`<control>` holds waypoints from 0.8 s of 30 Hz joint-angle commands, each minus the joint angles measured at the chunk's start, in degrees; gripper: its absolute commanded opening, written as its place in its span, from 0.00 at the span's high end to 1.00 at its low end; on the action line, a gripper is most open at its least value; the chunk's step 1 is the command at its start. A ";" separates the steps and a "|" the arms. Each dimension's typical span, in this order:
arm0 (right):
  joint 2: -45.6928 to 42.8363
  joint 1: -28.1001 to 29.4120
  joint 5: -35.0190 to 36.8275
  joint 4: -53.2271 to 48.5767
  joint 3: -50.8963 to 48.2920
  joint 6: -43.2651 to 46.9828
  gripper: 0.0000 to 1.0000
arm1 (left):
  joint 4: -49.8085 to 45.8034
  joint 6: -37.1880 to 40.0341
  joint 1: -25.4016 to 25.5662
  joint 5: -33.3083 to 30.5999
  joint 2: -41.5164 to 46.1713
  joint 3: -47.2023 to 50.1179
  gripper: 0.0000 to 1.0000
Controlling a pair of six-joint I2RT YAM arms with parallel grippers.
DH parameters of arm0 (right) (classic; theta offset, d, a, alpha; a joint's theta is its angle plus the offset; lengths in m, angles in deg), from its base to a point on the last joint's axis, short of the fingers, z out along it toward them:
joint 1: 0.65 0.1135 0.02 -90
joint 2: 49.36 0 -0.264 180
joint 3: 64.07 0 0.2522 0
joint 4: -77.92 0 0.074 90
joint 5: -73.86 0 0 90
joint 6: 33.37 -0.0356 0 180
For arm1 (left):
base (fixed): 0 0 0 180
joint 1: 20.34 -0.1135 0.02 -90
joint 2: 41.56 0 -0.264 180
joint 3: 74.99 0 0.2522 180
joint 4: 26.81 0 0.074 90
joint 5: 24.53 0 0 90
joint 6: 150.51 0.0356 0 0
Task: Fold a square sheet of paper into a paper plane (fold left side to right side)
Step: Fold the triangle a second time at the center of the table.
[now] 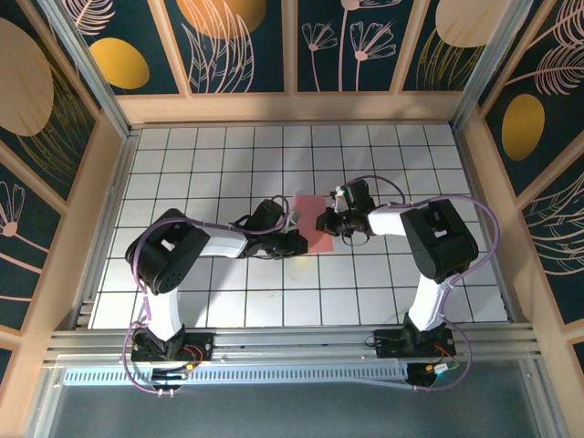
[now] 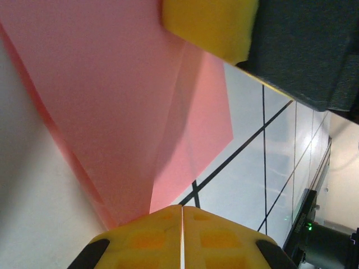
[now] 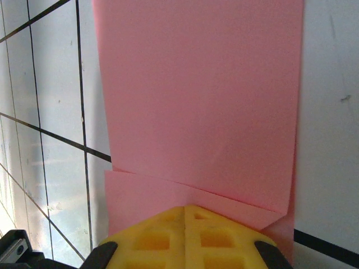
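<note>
Square sheet of paper lies at the middle of the white grid table in the top external view, a narrow salmon-pink strip between the two arms. The left gripper reaches it from the left and the right gripper from the right, both tips at the paper and close to each other. From this height I cannot tell how their fingers stand.

In the left wrist view, the left gripper has its yellow pads pressed together along a thin seam. The paper narrows down to them, with a crease running up its length and a second layer showing at the right. Another yellow pad on a dark body sits at the paper's far end.

In the right wrist view, the right gripper also has its pads closed tight on one seam, their tip resting on the paper. A folded upper layer ends in a slanted edge just ahead of the pads, over a lower layer that lies flat on the tiles.
</note>
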 commanded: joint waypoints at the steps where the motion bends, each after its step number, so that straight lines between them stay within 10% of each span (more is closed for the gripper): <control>1: 0.32 0.80 0.16 -4.28 0.38 0.62 1.00 | 2.03 -0.71 -0.15 0.15 -1.66 -1.06 0.91; 24: 1.46 1.34 1.69 -4.56 2.11 1.34 1.00 | 0.83 -0.88 -0.12 0.01 0.47 -1.38 0.90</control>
